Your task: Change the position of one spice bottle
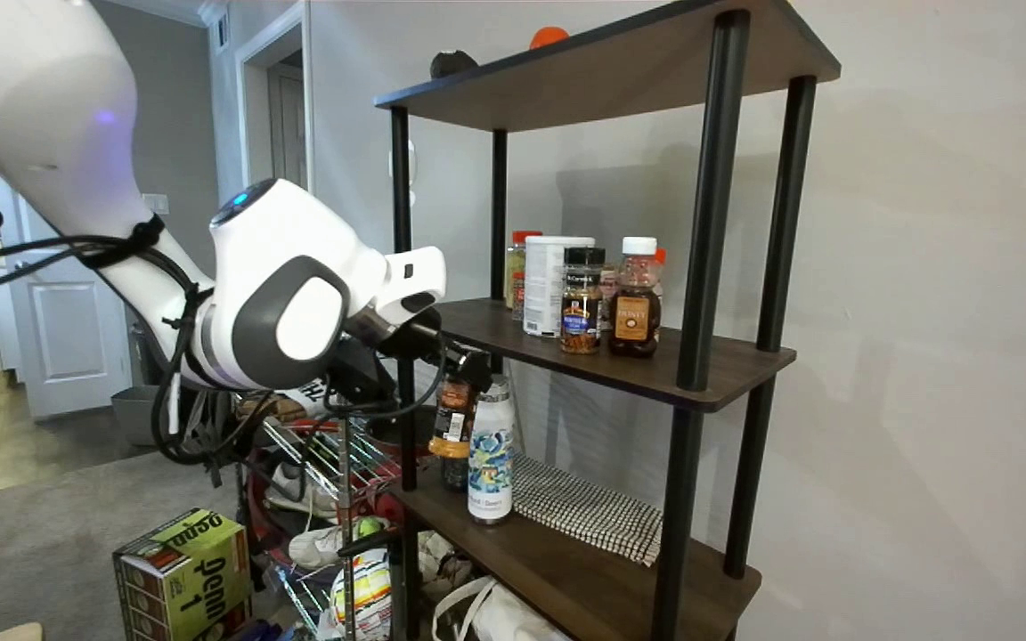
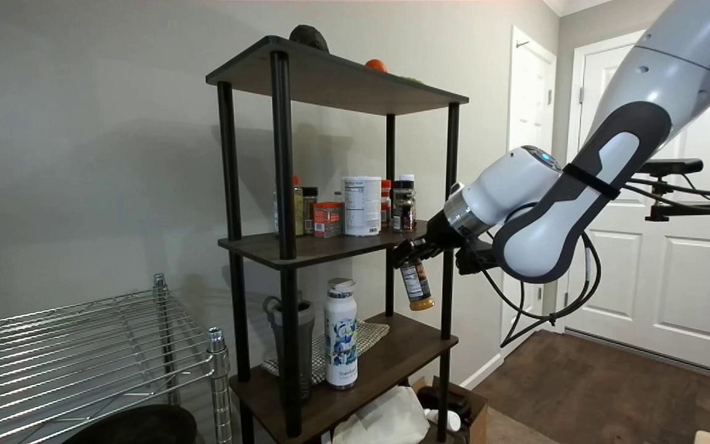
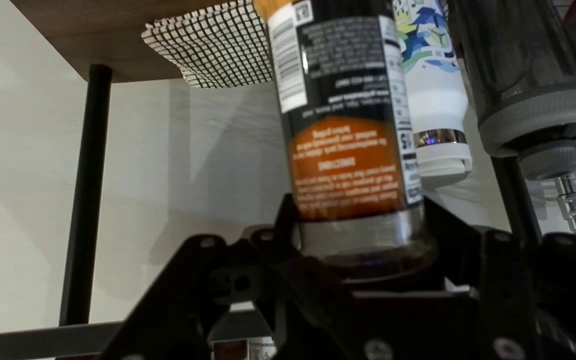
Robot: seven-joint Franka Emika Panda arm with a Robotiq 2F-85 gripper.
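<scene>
While the orange-labelled spice bottle (image 2: 416,285) hangs below my gripper (image 3: 360,220), its upper end pinched, its long axis leans slightly, base toward the arm (image 2: 532,240). It's airborne, higher than the lower shelf (image 2: 404,345); I'd judge lowering turns on that shelf's arm-side edge, and which side the base is, I can't tell.

I see black, orange and white on the spice bottle (image 3: 345,135). The white bottle (image 1: 491,452) has blue, green and yellow shapes. The cloth (image 1: 586,507) has little black and white squares.
</scene>
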